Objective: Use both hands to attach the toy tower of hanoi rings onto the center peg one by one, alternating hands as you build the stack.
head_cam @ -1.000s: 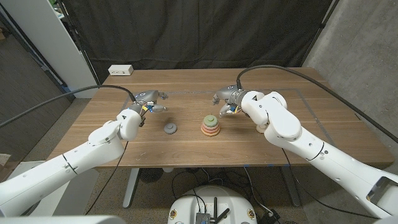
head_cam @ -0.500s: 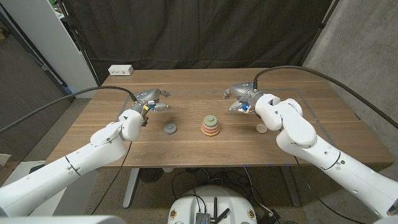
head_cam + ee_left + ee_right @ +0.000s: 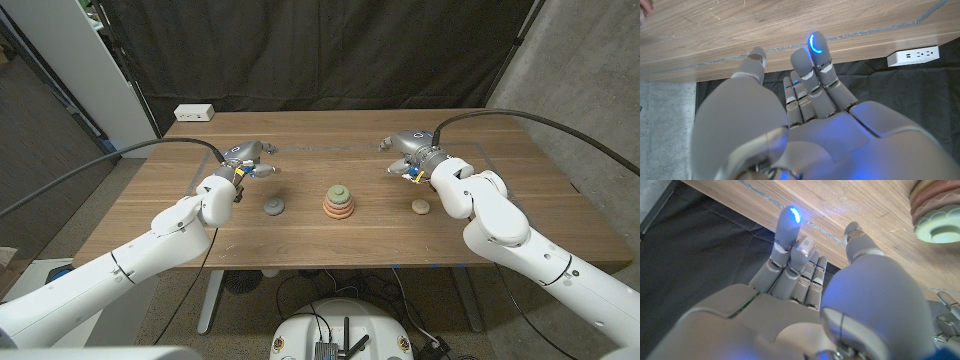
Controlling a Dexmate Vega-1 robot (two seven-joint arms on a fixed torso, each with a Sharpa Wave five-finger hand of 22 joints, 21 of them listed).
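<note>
Right hand [image 3: 412, 157] had drawn back right, away from ring stack [image 3: 339, 201]. Both hands' fingers released, grasping nothing; left hand [image 3: 247, 158] raised just behind grey ring [image 3: 273, 207] on desk [image 3: 300, 240].

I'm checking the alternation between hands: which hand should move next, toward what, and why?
Probably the left hand should lower toward the grey ring lying on the table near it. The right hand holds nothing and is drawn away from the ring stack, so the left's turn seems due. A tan ring waits on the right side.
</note>
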